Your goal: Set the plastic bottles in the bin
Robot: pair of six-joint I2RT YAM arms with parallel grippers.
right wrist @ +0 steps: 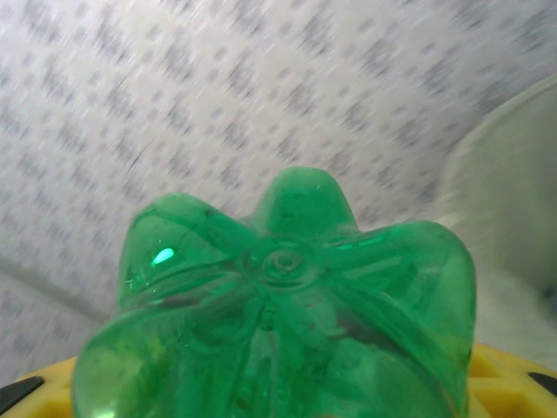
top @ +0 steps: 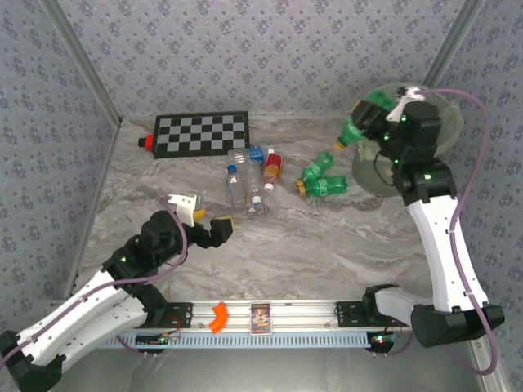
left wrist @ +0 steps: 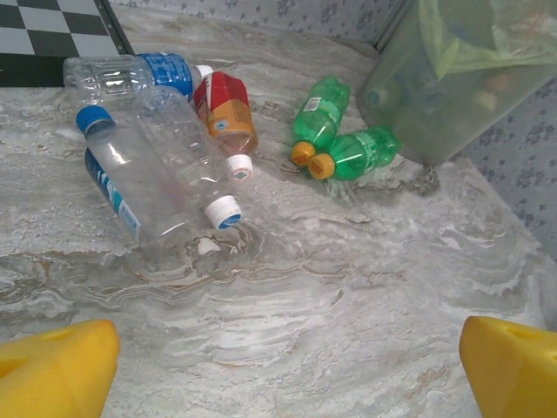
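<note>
Bottle translucent green, petal-shaped base, held in right claw.

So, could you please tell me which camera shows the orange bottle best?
The left wrist view: the orange bottle lies close and sharp, its red label plain. The top view shows it small among clear bottles.
</note>
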